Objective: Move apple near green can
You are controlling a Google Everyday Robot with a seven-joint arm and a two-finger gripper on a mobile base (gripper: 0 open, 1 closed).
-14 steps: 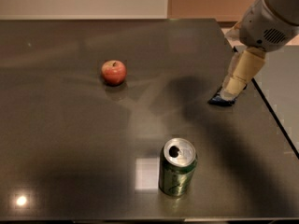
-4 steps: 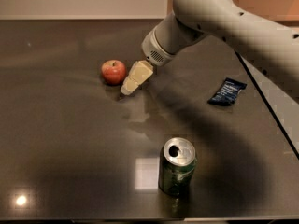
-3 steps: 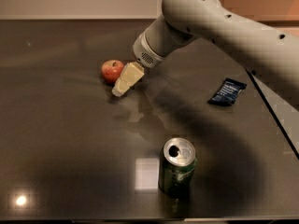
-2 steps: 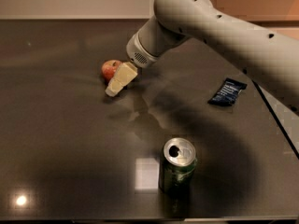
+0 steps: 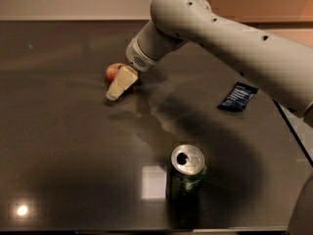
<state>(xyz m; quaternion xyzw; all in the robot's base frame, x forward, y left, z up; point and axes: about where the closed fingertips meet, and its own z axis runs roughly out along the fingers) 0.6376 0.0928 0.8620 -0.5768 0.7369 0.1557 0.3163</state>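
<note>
Dark glossy table (image 5: pixel 58 146) across almost the whole view, with a strip of pale wall (image 5: pixel 73 1) along 12 o'clock. Carries a square glare patch (image 5: pixel 154 182) near 6 o'clock and a small bright spot (image 5: pixel 22 210) at 7 o'clock.

Next in size, grey robot arm (image 5: pixel 220 38). Spans from the 3 o'clock edge up toward 12 o'clock, then bends down toward 10 o'clock of centre.

Green can (image 5: pixel 186 177) at 5 o'clock of centre. Stands upright, silver top with its opening facing up, just beside the glare patch at the patch's 3 o'clock.

Dark blue snack packet (image 5: pixel 237 97) flat at 3 o'clock, apart from everything else.

Cream-coloured gripper (image 5: pixel 119 86) at 10 o'clock of centre. Slants down toward 7 o'clock, tip low at the table, covering the 4 o'clock side of the apple (image 5: pixel 113 71). Wide or narrow: cannot tell.

Apple last: red, at 10 o'clock, partly hidden behind the gripper. Sits on the table well apart from the green can, at the can's 11 o'clock.
</note>
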